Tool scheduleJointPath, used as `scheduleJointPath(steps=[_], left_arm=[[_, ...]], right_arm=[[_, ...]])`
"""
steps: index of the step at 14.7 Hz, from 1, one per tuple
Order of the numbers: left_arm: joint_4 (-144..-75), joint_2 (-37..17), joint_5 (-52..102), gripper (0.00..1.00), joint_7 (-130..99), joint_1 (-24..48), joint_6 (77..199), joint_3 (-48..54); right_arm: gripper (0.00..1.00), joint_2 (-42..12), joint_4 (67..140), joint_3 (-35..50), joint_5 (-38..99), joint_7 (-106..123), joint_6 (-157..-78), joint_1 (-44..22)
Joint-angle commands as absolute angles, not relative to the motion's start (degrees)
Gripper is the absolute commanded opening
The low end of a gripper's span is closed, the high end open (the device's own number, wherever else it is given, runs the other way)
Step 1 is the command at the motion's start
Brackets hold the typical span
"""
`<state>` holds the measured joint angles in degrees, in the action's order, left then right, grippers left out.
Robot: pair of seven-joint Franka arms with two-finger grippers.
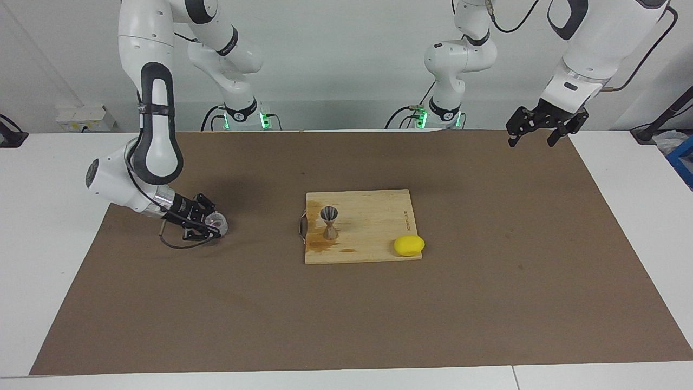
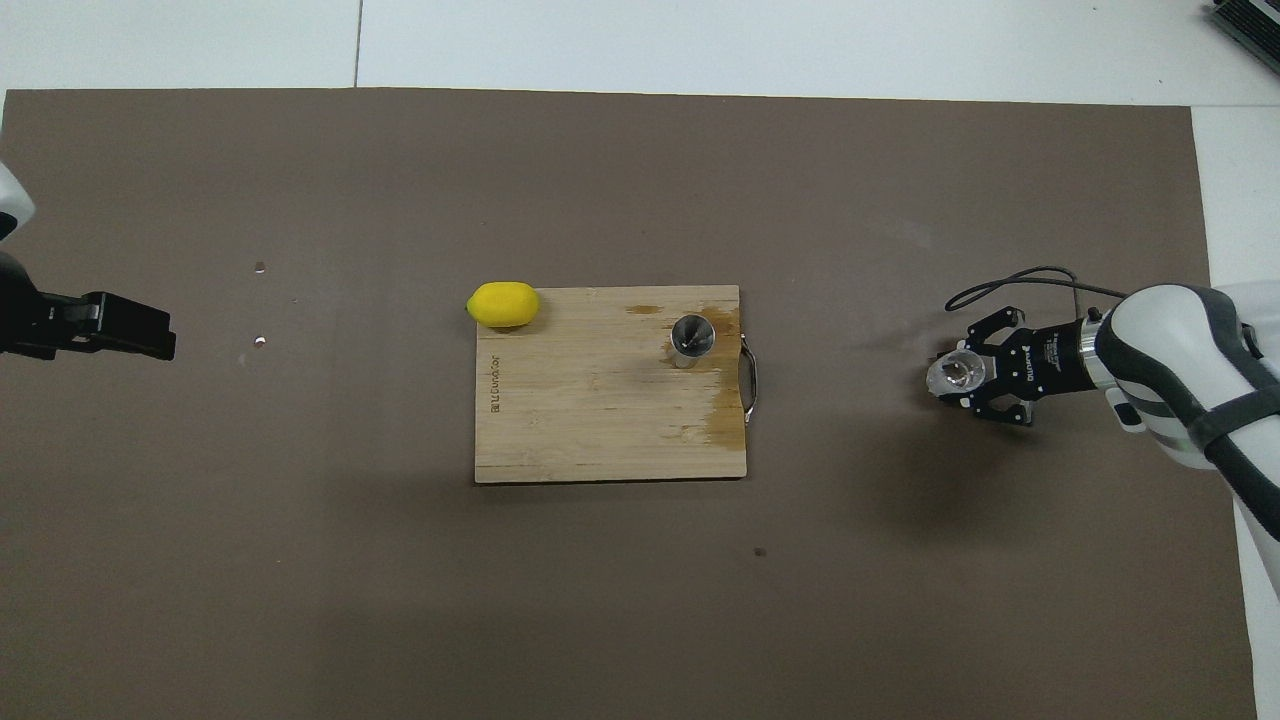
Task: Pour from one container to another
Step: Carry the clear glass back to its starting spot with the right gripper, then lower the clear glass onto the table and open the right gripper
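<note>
The clear cup (image 1: 218,222) sits low at the brown mat toward the right arm's end of the table, well apart from the wooden board. My right gripper (image 1: 214,225) slants steeply down and is shut on this cup (image 2: 955,372), a fingertip on each side. The metal jigger (image 1: 329,222) stands upright on the board (image 1: 373,214), near its handle end (image 2: 691,338). My left gripper (image 1: 533,135) waits open and raised over the mat's edge at the left arm's end, with nothing in it.
A yellow lemon (image 1: 409,245) lies at the board's corner toward the left arm's end. A wet brownish stain marks the board (image 2: 600,420) around the jigger. The brown mat (image 1: 346,314) covers most of the white table.
</note>
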<state>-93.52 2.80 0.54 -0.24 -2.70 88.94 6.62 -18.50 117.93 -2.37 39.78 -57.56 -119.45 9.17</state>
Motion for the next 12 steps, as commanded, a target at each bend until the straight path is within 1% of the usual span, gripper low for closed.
scheduleJointPath(steps=[1, 2, 4, 7, 10, 12], left_arm=[[-95.36, 4.48, 0.09, 1.0, -0.53, -3.34, 89.3, 7.12], [-95.36, 4.48, 0.09, 1.0, -0.53, -3.34, 89.3, 7.12], [-95.36, 4.48, 0.09, 1.0, -0.53, -3.34, 89.3, 7.12], [-95.36, 4.48, 0.09, 1.0, -0.53, -3.34, 89.3, 7.12], [-95.36, 4.48, 0.09, 1.0, -0.53, -3.34, 89.3, 7.12], [-95.36, 4.48, 0.09, 1.0, -0.53, -3.34, 89.3, 7.12]], right_arm=[[0.9, -16.44, 119.88, -1.85, 41.66, -55.02, -120.76, 9.84], [0.92, -16.17, 119.88, -1.93, 41.66, -54.67, -120.85, 9.67], [0.98, -14.51, 119.8, -2.02, 41.22, -52.31, -120.85, 9.32], [0.99, -11.35, 119.8, -2.02, 39.82, -51.42, -120.59, 9.14], [0.99, -8.27, 119.36, -1.67, 33.33, -50.89, -119.8, 8.62], [0.99, -6.69, 119.36, -1.67, 29.46, -49.06, -119.44, 6.51]])
